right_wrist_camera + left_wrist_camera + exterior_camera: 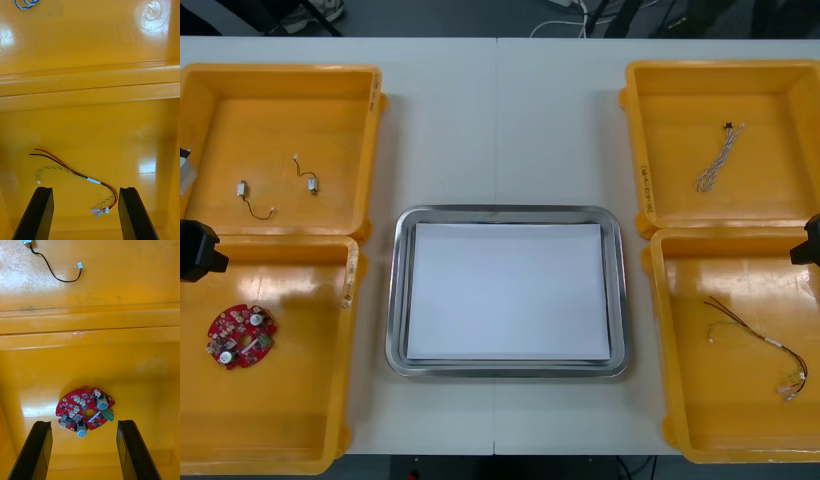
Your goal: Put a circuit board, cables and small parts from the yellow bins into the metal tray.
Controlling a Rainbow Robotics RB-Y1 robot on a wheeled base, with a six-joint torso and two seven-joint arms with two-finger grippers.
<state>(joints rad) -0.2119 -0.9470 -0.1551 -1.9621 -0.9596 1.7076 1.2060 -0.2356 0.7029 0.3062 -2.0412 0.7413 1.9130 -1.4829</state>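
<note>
On the bench (500, 120) the metal tray (401, 300) stands in the middle, white inside, and nothing from the bins lies in it yet, so I judge the task is at its very beginning. The circuit board (85, 411) lies flat on the floor of the yellow bin (348, 300) that is at about 8 o'clock from the tray in the front view. The left claw (83, 423) hangs above this bin with its fingers wide apart and holding nothing. In its wrist view the board sits between the two fingers and below them, not touching either. In the front view the board is at about 5 o'clock from this claw. The board is round, so it has no long axis, and I think a descent almost straight down is enough. The right claw (85, 188) is also spread apart and empty, over the bin (658, 330) at 4 o'clock from the tray. There the red and yellow cable (75, 173) lies loose on the floor of the bin. Its long axis runs from about 10 to 4 o'clock in the front view, and in the wrist view it goes nearly from one finger toward the other. I believe this wrist must turn before it closes. Each arm is nearer to its own thing, and the left one seems better placed.
</note>
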